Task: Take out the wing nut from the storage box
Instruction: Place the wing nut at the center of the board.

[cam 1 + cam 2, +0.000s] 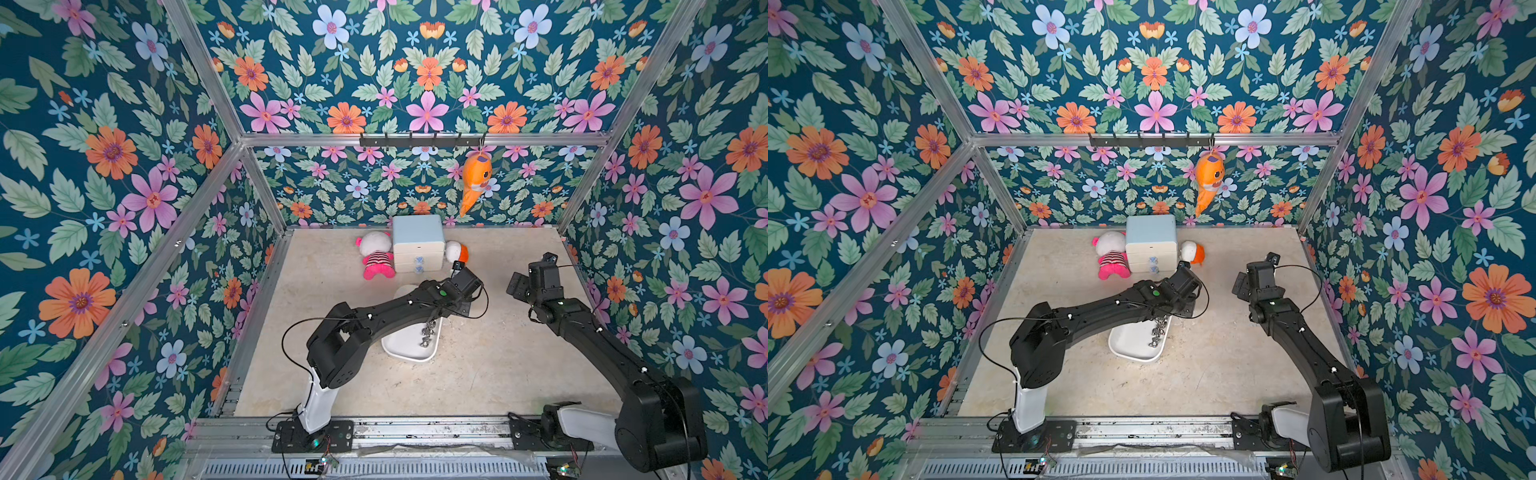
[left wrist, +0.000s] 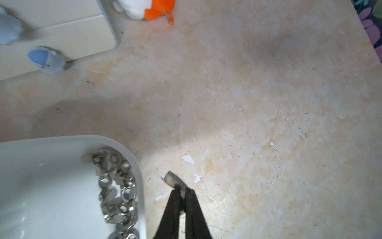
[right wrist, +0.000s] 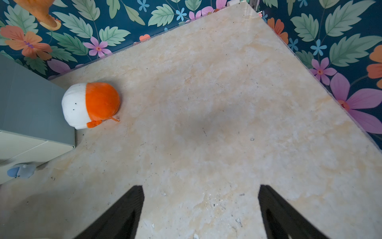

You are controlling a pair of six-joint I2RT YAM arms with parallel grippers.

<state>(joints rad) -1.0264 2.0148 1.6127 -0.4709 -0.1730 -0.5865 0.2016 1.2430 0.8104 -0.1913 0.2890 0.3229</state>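
The storage box (image 1: 409,347) (image 1: 1133,347) is a shallow white tray near the middle of the table, half under my left arm (image 1: 399,305). Several silver wing nuts (image 2: 119,186) (image 1: 428,334) lie heaped along its right wall (image 2: 134,161). In the left wrist view my left gripper (image 2: 183,189) is shut on one grey metal wing nut (image 2: 172,180), held above bare tabletop just outside the box's rim. My right gripper (image 3: 200,190) is open and empty, hovering over bare table at the right.
A white drawer cabinet (image 1: 417,243) with a pale-blue top stands at the back. It has a pink plush doll (image 1: 376,255) on its left and an orange-and-white plush (image 3: 91,104) on its right. An orange fish toy (image 1: 476,174) hangs from the hook rail.
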